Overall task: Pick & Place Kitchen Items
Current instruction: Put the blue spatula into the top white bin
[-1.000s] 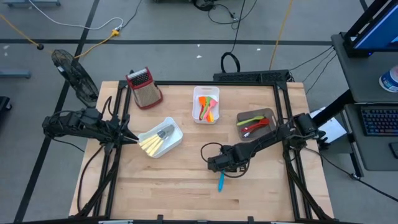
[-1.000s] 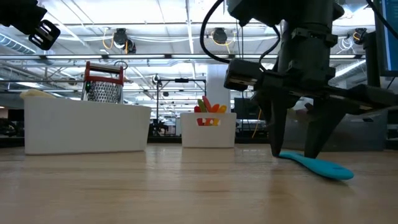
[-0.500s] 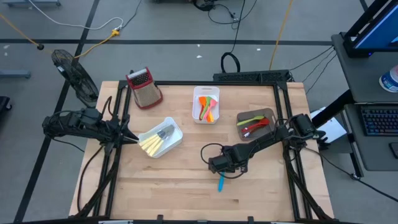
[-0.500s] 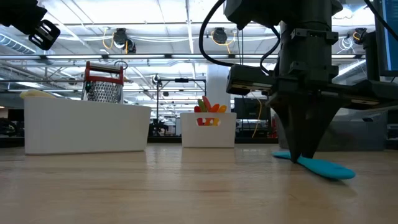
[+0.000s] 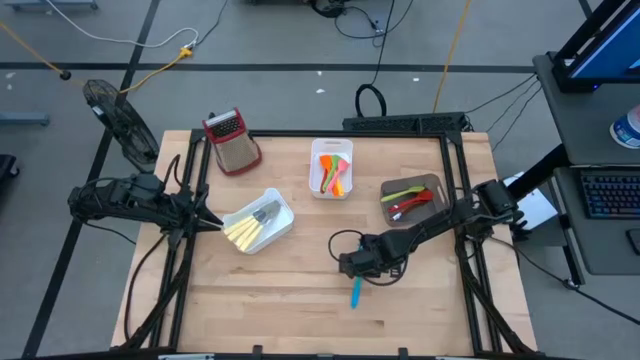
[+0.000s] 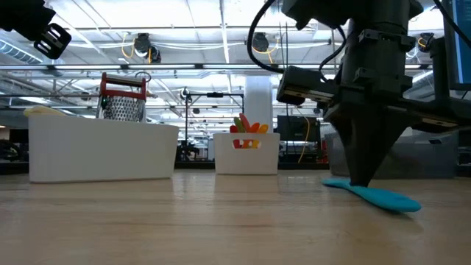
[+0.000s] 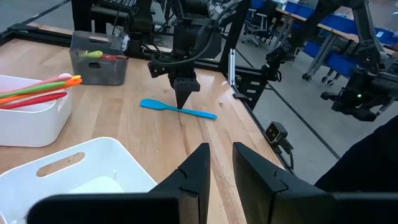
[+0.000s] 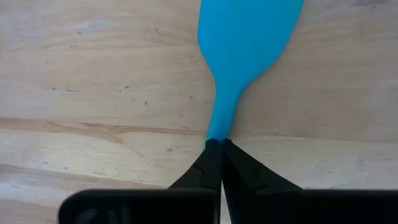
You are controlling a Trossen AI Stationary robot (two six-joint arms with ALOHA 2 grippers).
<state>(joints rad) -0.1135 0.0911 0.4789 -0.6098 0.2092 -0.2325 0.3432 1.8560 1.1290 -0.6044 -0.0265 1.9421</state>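
A blue spatula (image 5: 354,293) lies on the wooden table, right of the middle; the low view shows it flat on the wood (image 6: 377,196). My right gripper (image 5: 358,272) stands over it, pointing down, shut just above it. My left gripper (image 5: 214,222) waits at the table's left side, by the white bin (image 5: 283,222) with yellow and grey cutlery. Its fingers (image 7: 221,177) stand slightly apart with nothing between them. More utensils lie in a white bin (image 5: 331,148) at the far middle and in a grey bin (image 5: 432,183) to its right. My right gripper has its two fingertips shut just above the spatula's slim handle (image 8: 219,127), just behind where it widens into the blade (image 8: 249,31). The fingers (image 6: 360,173) come from above, pointing down. The spatula lies on the table below them.
A metal box grater with a red top (image 5: 231,141) stands at the far left corner. A black fan (image 5: 118,118) stands off the table's left side. Bare wood (image 5: 300,310) runs along the near edge.
My right gripper has shut: its fingers, which stood apart on either side of the blue spatula, have come together just above its handle. The gripper has also moved a little. The spatula still lies on the table.
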